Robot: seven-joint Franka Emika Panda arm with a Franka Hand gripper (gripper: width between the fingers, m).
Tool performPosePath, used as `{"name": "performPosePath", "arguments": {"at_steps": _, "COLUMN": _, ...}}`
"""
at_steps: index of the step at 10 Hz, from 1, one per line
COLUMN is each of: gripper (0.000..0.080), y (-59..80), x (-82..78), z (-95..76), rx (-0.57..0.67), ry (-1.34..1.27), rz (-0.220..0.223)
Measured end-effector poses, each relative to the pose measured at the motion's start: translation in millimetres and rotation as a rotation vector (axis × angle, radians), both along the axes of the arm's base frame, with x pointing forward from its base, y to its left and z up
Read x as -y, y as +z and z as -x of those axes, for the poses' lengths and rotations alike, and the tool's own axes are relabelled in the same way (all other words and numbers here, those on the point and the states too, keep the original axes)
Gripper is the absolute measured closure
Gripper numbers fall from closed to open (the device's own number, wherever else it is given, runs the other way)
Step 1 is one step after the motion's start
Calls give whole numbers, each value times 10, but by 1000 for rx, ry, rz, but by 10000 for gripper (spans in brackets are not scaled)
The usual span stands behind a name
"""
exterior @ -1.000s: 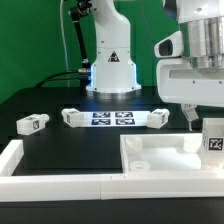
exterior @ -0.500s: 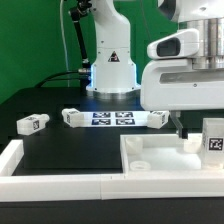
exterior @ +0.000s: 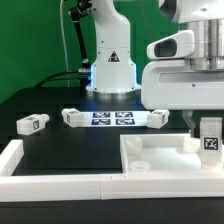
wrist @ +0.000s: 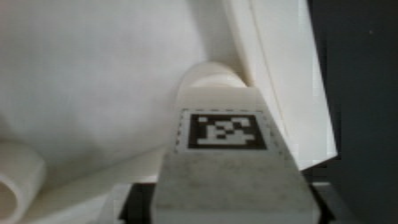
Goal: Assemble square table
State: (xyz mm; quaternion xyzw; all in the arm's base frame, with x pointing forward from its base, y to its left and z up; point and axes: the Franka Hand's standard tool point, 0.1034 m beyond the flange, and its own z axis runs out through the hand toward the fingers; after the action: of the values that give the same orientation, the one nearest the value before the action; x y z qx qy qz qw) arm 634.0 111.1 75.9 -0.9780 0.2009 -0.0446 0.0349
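Since the wrist view shows the leg (exterior: pixel 211 140) filling the gap between the fingers with no space on either side, the gripper (wrist: pixel 226 203) reads as clamped on the leg. The leg stands upright over the tabletop (exterior: pixel 160 158), at that tabletop's end on the exterior view's right, with its lower end close beside the raised rim (wrist: pixel 267 70). Whether that end touches the tabletop floor I cannot tell.

The step in hand looks like seating this leg at a corner of the tabletop. To do it well, the hold should be firm before any lift or twist, since the leg is smooth plastic and could slip or tilt in the jaws. It should be kept square to the tabletop, not leaning on the rim. The round corner socket is visible at the leg's lower end, so that end should be lined up with it and lowered slowly. The tabletop is loose, so a hard sideways push may shift it. Downward pressure is safer.

Three more legs (exterior: pixel 32 123) (exterior: pixel 72 117) (exterior: pixel 158 119) lie beyond the tabletop's far edge, two of them flanking the marker board (exterior: pixel 112 118).
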Motion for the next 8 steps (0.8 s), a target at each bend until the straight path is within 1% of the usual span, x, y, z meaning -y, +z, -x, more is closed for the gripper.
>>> {"name": "performPosePath", "arguments": {"at_steps": 1, "gripper": 508, "y": -4, "x": -3, "z": 4, "rx": -5, "ry": -74, "rz": -7}}
{"name": "performPosePath", "arguments": {"at_steps": 3, "gripper": 509, "y": 8, "x": -43, "z": 34, "rx": -51, "ry": -384, "rz": -34}}
{"name": "performPosePath", "arguments": {"at_steps": 5, "gripper": 509, "y": -6, "x": -57, "z": 47, "rx": -80, "ry": -658, "rz": -81}}
{"name": "performPosePath", "arguments": {"at_steps": 6, "gripper": 509, "y": -21, "x": -89, "z": 48, "rx": -92, "ry": -851, "rz": -119}}
{"name": "performPosePath", "arguments": {"at_steps": 8, "gripper": 508, "y": -24, "x": -88, "z": 48, "rx": -120, "ry": -1137, "rz": -185}}
